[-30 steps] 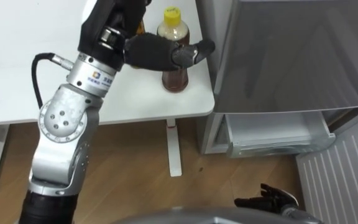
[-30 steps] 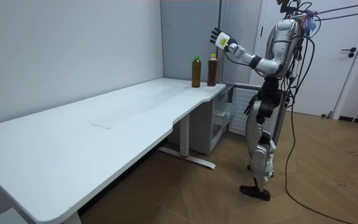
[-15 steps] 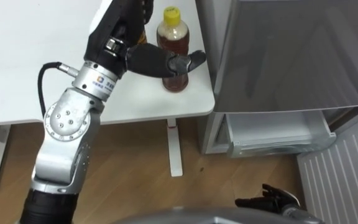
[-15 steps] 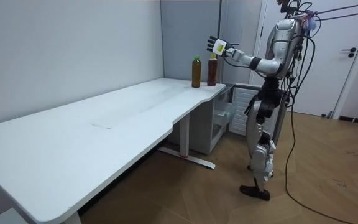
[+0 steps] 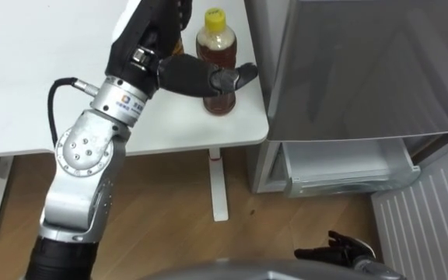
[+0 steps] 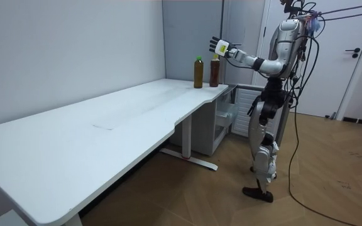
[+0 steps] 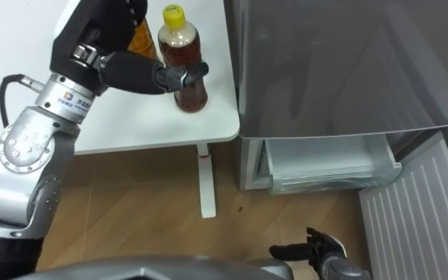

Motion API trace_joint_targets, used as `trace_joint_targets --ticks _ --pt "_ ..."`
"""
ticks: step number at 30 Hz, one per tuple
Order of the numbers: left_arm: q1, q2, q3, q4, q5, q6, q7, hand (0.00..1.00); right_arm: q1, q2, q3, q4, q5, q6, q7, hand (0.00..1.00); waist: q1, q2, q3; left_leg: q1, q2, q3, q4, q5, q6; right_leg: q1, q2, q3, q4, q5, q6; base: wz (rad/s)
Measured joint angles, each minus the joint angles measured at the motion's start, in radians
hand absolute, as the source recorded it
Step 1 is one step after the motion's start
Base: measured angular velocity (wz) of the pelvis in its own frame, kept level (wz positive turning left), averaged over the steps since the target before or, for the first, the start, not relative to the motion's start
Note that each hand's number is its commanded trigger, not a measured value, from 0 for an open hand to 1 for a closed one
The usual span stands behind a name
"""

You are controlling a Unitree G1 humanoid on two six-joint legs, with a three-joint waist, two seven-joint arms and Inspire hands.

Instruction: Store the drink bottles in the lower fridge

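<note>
A brown tea bottle with a yellow cap (image 5: 217,47) stands upright near the corner of the white table (image 5: 22,78). My left hand (image 5: 183,71) is short of it, open, at cap height and above, with the thumb only overlapping the bottle in the eye views and the fingers reaching up beside it. A second brown bottle with a green cap (image 6: 198,73) stands just beyond; in the eye views my hand hides most of it. My right hand (image 5: 342,249) hangs low by my side, fingers relaxed, holding nothing. The grey fridge (image 5: 379,70) stands right of the table, its lower compartment (image 5: 348,167) open.
The fridge's white ribbed lower door (image 5: 430,225) is swung out over the wood floor at the right. A white table leg (image 5: 218,187) stands close to the fridge. I stand upright at the table's end, facing the bottles.
One second ago my left hand was higher; it has come down and slightly left toward the yellow-capped bottle. Over the last half second nothing has moved.
</note>
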Motion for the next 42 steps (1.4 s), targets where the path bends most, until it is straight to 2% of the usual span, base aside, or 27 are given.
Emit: trace_joint_targets --ticks 4,18,25,38,42 --pt "0.025 0.004 0.002 0.013 0.0 0.008 0.0 0.0 -0.001 0.0 -0.004 0.0 0.0 0.0 0.001 0.0 0.002 -0.002 -0.0005 -0.001 0.0 0.0 0.0 0.0 0.0 0.0 0.0 0.0 -0.001 0.0 0.0 0.0" --pt "0.032 0.016 0.004 0.131 0.0 0.008 0.004 0.0 0.004 0.002 -0.021 -0.006 0.006 -0.001 0.0 0.0 0.002 -0.003 -0.0014 0.001 0.0 0.0 0.001 0.0 0.0 0.001 0.0 -0.001 0.002 0.0 0.0 0.0" --pt "0.032 0.015 0.004 0.138 -0.001 0.008 0.004 0.0 0.006 0.005 -0.021 -0.015 0.005 0.0 0.003 0.0 0.003 -0.008 0.0002 -0.002 0.0 0.0 0.001 0.0 0.0 -0.002 0.0 0.0 0.002 0.0 0.0 0.0" --pt "0.031 -0.01 0.004 0.184 -0.005 0.008 0.001 0.0 0.006 0.006 -0.017 -0.015 -0.001 0.0 0.02 0.0 0.002 -0.016 0.0001 -0.001 0.001 0.0 0.002 0.0 0.0 0.0 0.0 0.001 0.003 0.0 -0.001 0.0" --pt "0.029 -0.02 0.004 0.184 -0.07 0.009 -0.002 0.0 0.006 0.007 -0.018 -0.02 -0.001 0.014 0.03 0.0 0.001 -0.02 0.0002 0.0 0.001 0.006 0.002 0.0 0.0 -0.001 0.0 0.004 0.002 0.0 -0.001 -0.02"
